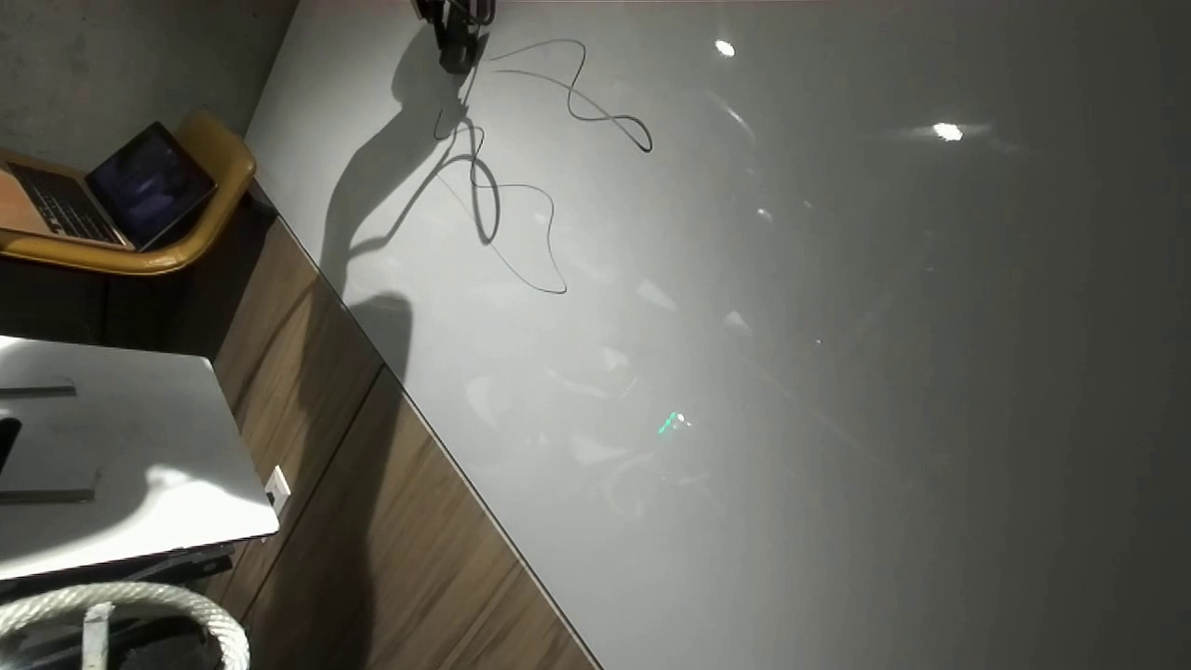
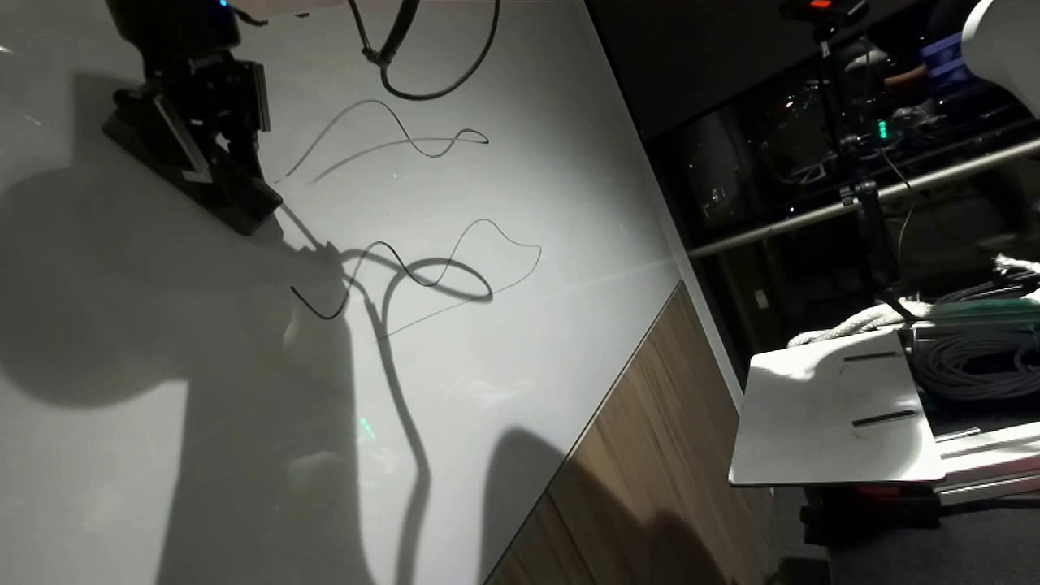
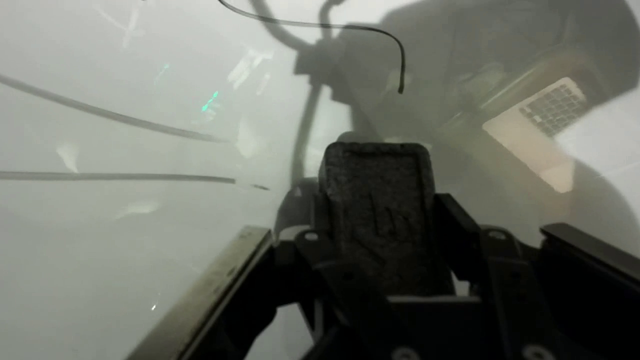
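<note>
We find a glossy white board [image 1: 791,521] filling most of both exterior views, a wood panel [image 2: 650,455] bordering one edge. Broad shadows [image 2: 268,487] fall across the two. Well apart from the block, we record a yellow chair [image 1: 219,154], a silver plate [image 1: 121,442] near it, and an open laptop [image 1: 149,191] resting on the chair. The fingers [image 3: 456,225] stand partly apart, one on either side of a dark block [image 3: 380,210], and we see them gripping it. The block is at the board, toward the top of both exterior views; whether it presses on the surface we cannot tell. Dark lines [image 3: 125,177] curve over the board. In the wrist view, two of them stop left of the block; a small dash [image 3: 260,187] sits just past the lower one's end.
</note>
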Robot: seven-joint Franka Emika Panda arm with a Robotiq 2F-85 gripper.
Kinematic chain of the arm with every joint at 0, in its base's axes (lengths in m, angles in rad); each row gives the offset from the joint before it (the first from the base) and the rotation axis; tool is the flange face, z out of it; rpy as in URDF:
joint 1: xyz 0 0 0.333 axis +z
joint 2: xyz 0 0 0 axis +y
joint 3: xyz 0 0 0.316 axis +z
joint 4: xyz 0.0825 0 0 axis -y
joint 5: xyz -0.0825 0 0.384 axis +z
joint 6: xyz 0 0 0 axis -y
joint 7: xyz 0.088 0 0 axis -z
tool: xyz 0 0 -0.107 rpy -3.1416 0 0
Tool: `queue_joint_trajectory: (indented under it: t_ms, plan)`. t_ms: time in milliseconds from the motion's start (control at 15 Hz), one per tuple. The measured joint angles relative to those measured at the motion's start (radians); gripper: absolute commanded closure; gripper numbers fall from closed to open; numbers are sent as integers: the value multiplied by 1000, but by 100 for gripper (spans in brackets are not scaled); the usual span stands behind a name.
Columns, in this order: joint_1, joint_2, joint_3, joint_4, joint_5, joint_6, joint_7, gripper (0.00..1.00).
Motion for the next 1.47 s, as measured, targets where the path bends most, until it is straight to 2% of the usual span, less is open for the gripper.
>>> queue_joint_trajectory:
  t_ms: [333,800,1133,1467]
  plan:
    - [-19,-33,-10,-41,7,-5,1,71]
    - [-117,-219,-88,-271,-1,0,61,71]
    - [-241,-346,-149,-401,-15,28,80,71]
    - [-392,-437,-238,-487,-13,135,77,71]
